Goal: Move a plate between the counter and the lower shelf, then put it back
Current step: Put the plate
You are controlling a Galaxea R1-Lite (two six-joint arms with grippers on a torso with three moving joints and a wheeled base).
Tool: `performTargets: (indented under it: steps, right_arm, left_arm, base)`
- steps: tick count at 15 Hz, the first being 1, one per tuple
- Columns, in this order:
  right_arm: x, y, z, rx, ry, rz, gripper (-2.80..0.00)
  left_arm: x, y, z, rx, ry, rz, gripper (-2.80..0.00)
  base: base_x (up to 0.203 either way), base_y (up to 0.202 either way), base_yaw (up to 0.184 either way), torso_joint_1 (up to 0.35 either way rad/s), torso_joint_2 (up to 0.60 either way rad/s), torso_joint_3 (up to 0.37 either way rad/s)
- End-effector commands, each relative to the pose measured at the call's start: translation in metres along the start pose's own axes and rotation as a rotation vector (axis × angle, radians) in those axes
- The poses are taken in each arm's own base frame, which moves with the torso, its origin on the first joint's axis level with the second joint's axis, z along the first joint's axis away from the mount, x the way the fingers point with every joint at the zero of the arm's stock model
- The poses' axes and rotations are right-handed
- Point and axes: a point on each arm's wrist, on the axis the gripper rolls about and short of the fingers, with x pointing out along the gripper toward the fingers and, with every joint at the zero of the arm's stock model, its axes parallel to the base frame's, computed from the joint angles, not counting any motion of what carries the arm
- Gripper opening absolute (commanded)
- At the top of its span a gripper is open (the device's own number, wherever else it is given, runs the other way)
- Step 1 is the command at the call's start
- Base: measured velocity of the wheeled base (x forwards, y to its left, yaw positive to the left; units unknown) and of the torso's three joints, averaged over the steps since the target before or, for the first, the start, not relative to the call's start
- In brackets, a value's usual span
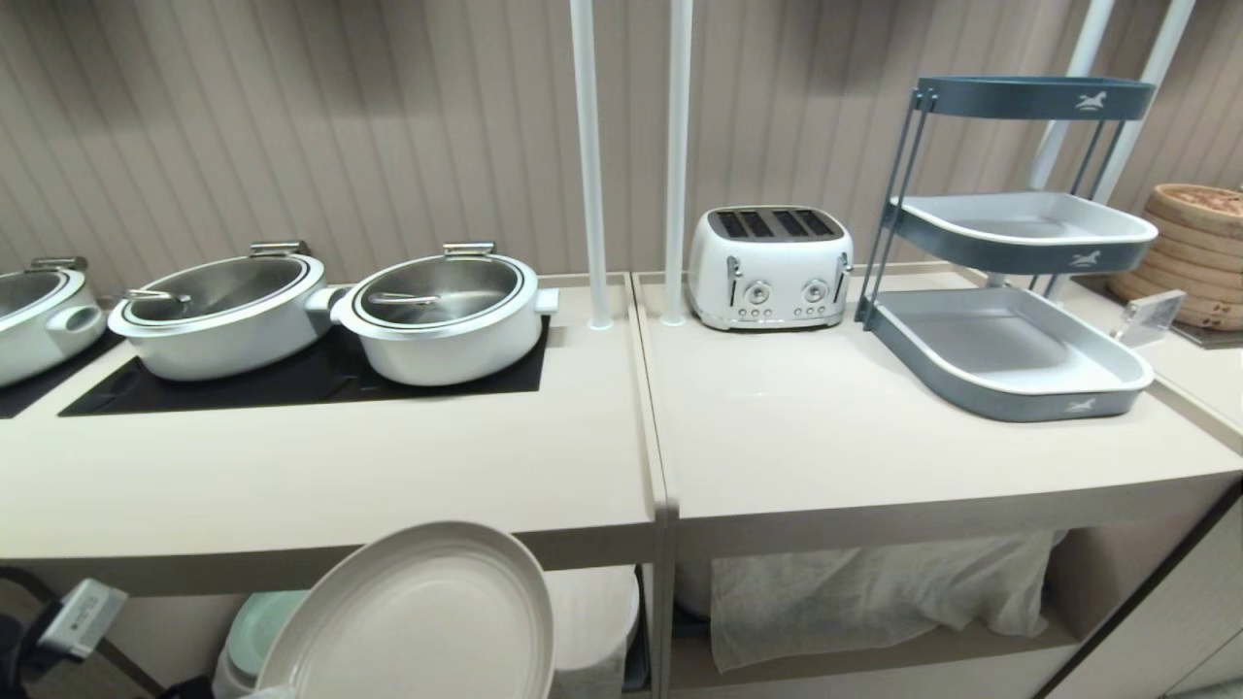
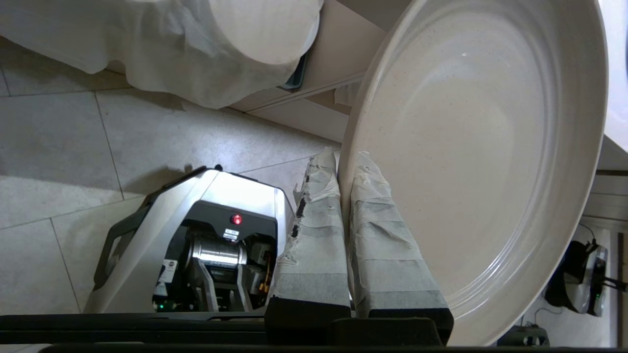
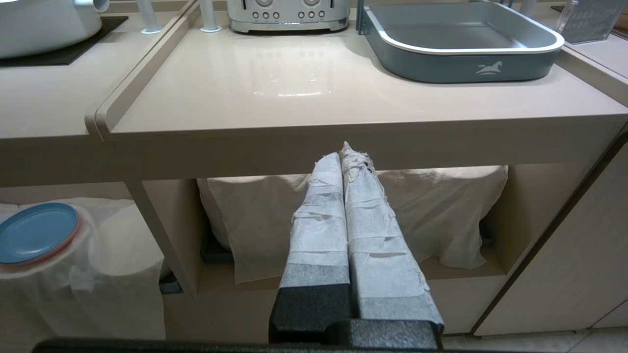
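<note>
The cream-beige plate (image 1: 418, 621) hangs tilted in front of the counter's (image 1: 320, 466) front edge, partly covering the opening of the lower shelf (image 1: 874, 646). In the left wrist view my left gripper (image 2: 343, 162) is shut on the plate (image 2: 485, 147), one taped finger on each side of its rim. The gripper itself stays out of the head view. In the right wrist view my right gripper (image 3: 342, 152) is shut on nothing and hangs parked before the right cubby of the lower shelf (image 3: 343, 274), apart from the counter (image 3: 314, 98).
Three white pots, one of them (image 1: 442, 316), sit on black cooktop panels at the left. A white toaster (image 1: 770, 264) and a grey-blue tiered tray rack (image 1: 1010, 359) stand on the right. Cloth-draped stacks (image 1: 874, 592), a mint-green plate (image 1: 262, 626) and a blue plate (image 3: 37, 238) fill the shelf.
</note>
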Motion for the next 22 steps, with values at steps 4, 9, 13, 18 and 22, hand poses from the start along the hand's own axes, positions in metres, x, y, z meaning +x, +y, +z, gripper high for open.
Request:
performTargets:
  steps: [4,9,13,18,22]
  right_arm:
    - [0.0000,0.0000,-0.0001,0.000,0.001,0.000,-2.80]
    - [0.0000,0.0000,-0.0001,0.000,0.001,0.000,-2.80]
    - [0.0000,0.0000,0.0000,0.000,0.000,-0.002,-2.80]
    - [0.0000,0.0000,-0.0001,0.000,0.001,0.000,-2.80]
    - [0.0000,0.0000,-0.0001,0.000,0.001,0.000,-2.80]
  left_arm:
    - [0.0015,0.0007,-0.0007,-0.007,0.014,0.006,-2.80]
    - [0.0034,0.0004,-0.0001,-0.009,0.022,0.013,-2.80]
    - [0.0038,0.0007,-0.0003,-0.010,0.024,0.017,-2.80]
    - [0.0038,0.0007,-0.0005,-0.009,0.026,0.016,-2.80]
    - [0.0038,0.0013,-0.0007,-0.011,0.024,0.023,-2.80]
  base:
    - [0.000,0.000,0.000,0.000,0.00,0.000]
    - [0.000,0.000,0.000,0.000,0.00,0.000]
    - [0.000,0.063,-0.003,0.003,0.00,0.002]
    - [0.000,0.197,-0.001,0.004,0.00,0.003]
    - [0.000,0.197,0.000,0.001,0.00,0.001]
